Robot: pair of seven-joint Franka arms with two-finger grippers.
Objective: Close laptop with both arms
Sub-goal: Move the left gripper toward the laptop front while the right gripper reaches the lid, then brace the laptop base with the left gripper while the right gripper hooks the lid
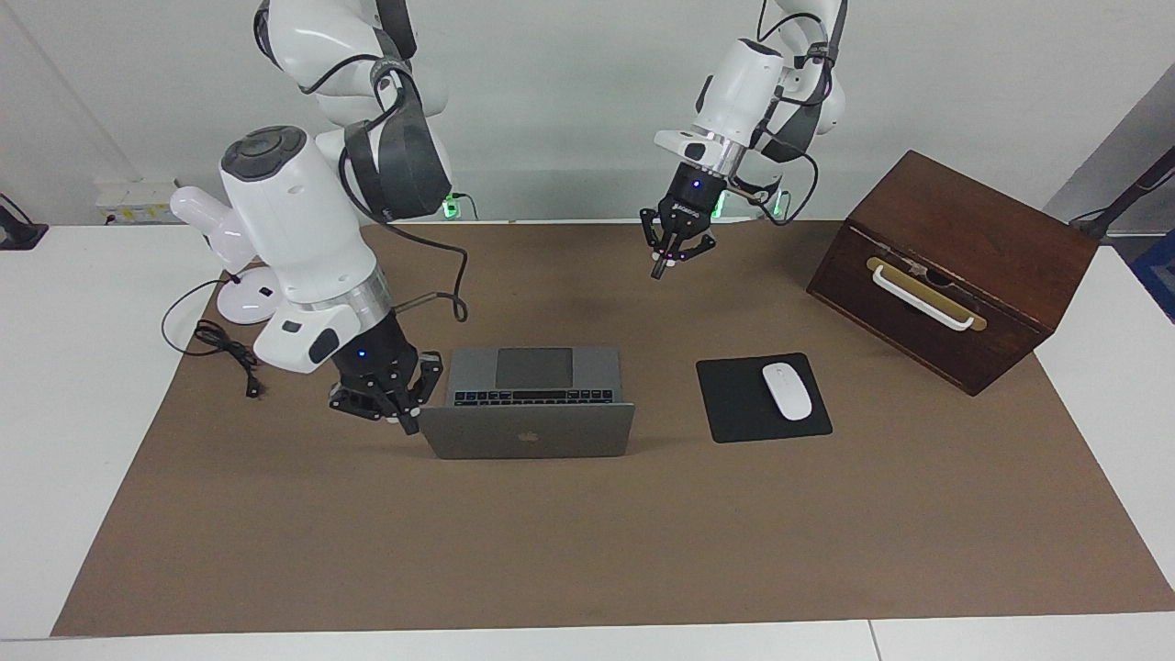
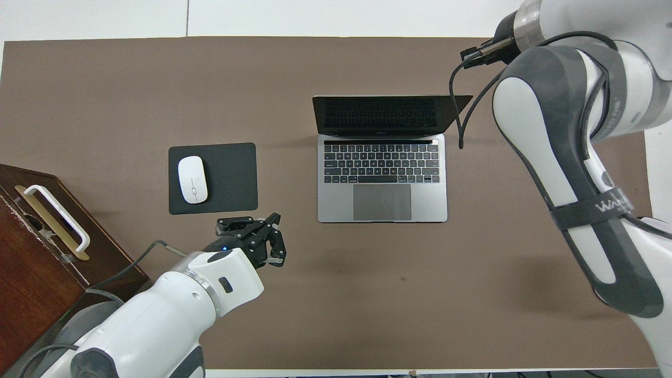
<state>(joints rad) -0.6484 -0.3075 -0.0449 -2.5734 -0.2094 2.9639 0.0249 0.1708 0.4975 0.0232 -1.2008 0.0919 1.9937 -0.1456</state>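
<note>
The right arm's black two-finger gripper (image 1: 410, 424), fingertips pressed together and holding nothing, hangs high near the lid corner of the thin silver-grey laptop (image 1: 531, 430) on the right arm's side; it does not touch the lid. The laptop stands open at the middle of the brown table mat (image 1: 587, 551), its screen farther from the robots than its keyboard. The left arm's black gripper (image 1: 658, 271), fingertips likewise together and empty, hovers over bare mat beside the laptop. A black mouse pad (image 1: 734, 404) with a white mouse (image 1: 787, 391) lies toward the left arm's end, near a dark wooden box (image 1: 955, 266).
</note>
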